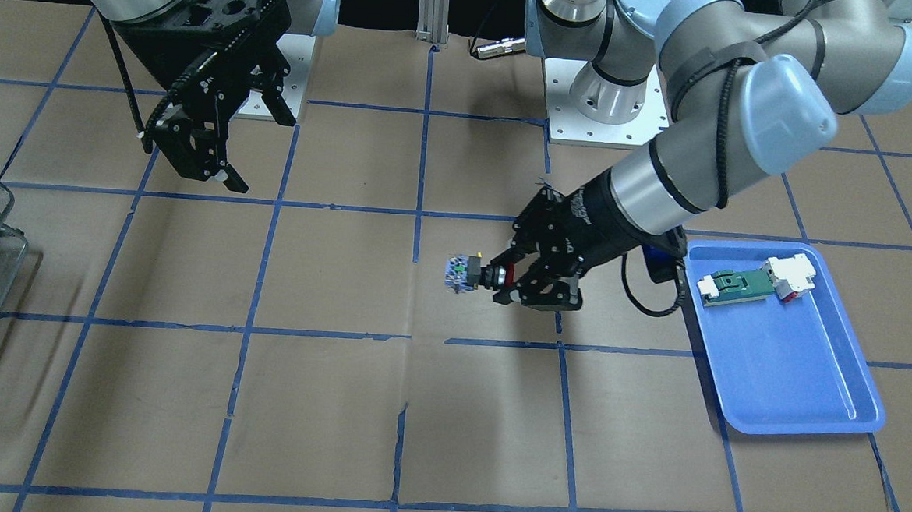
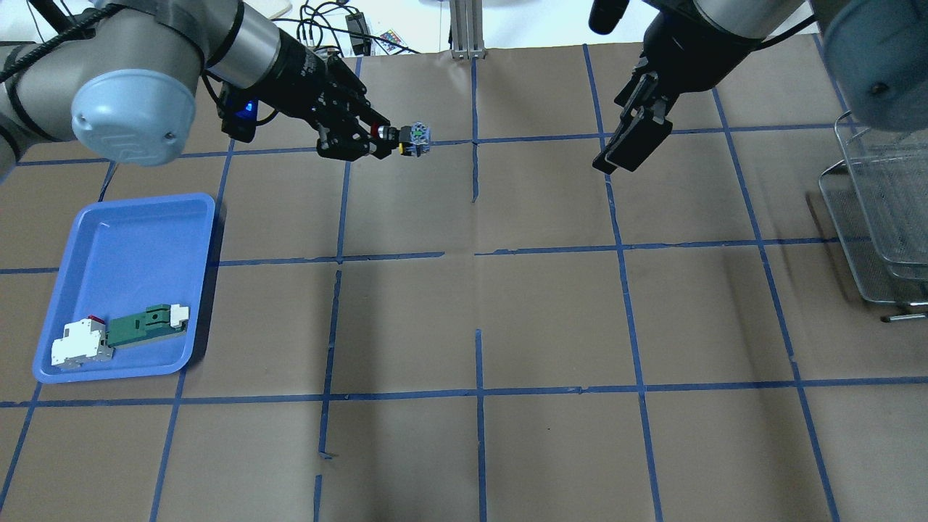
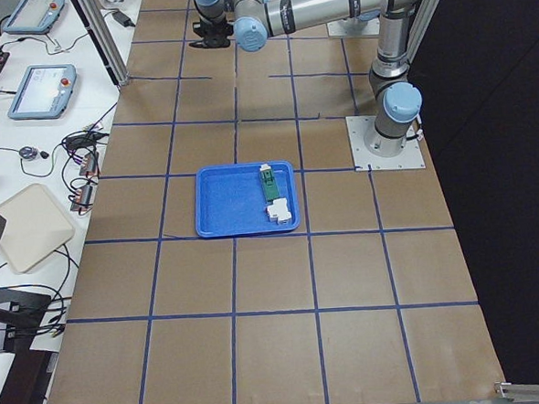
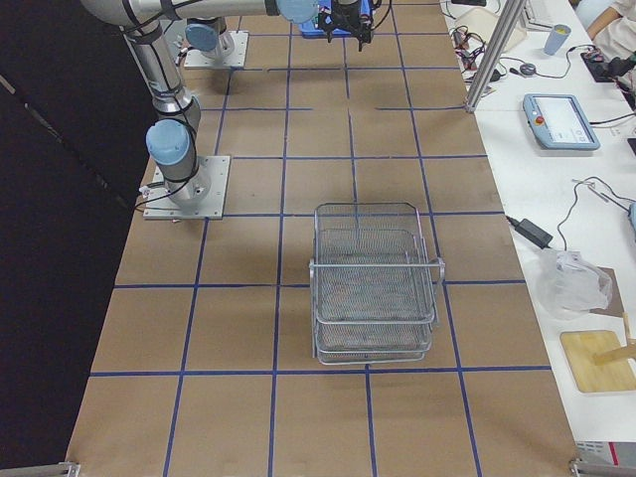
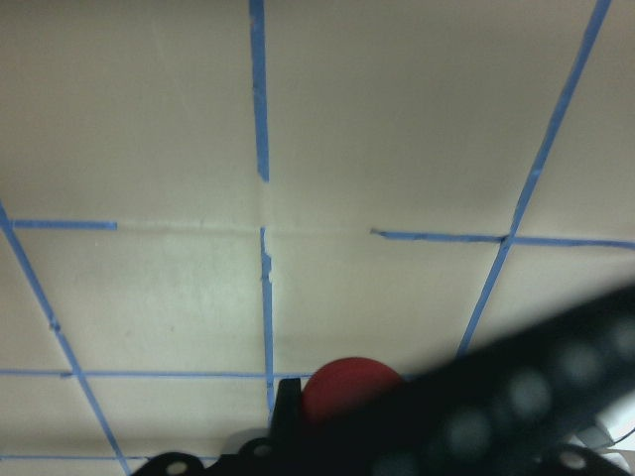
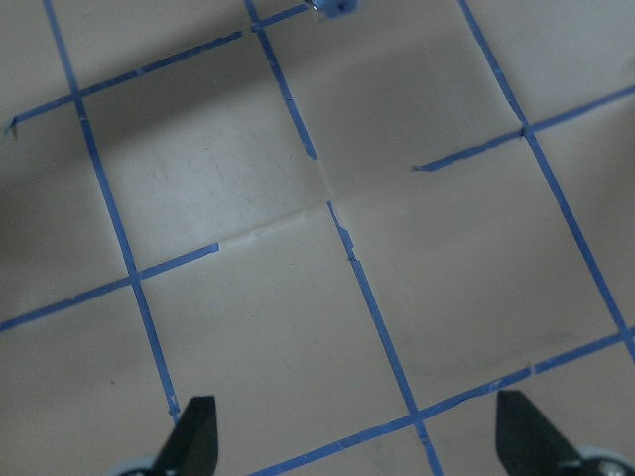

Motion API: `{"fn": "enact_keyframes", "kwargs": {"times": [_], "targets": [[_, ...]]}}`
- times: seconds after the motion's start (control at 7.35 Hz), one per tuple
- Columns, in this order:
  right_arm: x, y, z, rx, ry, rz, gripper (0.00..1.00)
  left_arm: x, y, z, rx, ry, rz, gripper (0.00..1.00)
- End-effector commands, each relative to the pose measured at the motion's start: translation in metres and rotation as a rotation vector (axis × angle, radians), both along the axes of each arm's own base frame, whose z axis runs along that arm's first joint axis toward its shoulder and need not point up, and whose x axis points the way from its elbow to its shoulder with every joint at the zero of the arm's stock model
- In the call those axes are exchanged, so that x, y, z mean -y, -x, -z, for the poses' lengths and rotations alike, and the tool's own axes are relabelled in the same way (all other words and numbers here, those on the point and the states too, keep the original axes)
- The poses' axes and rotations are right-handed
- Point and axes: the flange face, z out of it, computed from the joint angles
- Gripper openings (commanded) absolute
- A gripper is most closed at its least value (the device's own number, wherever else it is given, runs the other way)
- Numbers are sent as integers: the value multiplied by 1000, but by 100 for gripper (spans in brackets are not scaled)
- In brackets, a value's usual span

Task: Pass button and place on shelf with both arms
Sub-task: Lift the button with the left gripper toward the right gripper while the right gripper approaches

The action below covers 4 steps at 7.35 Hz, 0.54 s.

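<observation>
**Hand-over pending**

Left pincer [image 1: 504, 279] is clamped on the button [image 1: 463, 273] at its red-cap end. It holds the button above the worktop [image 1: 323, 405] near mid-table. Long axis roughly level, blue-and-white block pointing toward the right arm. Right pincer [image 1: 257, 150] spread wide, empty, well apart. Shelf [image 4: 373, 288] sits on the right arm's side.

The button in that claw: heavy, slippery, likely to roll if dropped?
Probably light and rigid: the button juts sideways from the left gripper, held only at its cap end. The round cap could roll, but its blocky back would likely stop it.
</observation>
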Motion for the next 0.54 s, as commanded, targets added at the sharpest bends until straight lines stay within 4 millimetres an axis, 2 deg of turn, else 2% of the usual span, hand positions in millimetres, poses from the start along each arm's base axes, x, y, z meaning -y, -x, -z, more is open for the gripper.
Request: {"fn": "enact_keyframes", "kwargs": {"times": [0.0,0.14,0.41], "targets": [[1,1,2,17,82,-265,100,-22,58,-18,-62,-25,-45,0],[3,-1,5,58,74,-269,100,-30,76,-24,-71,-15,-45,0],[17,7,15,181,43,-231,100,-41,95,-31,-83,-24,-52,0]]}}
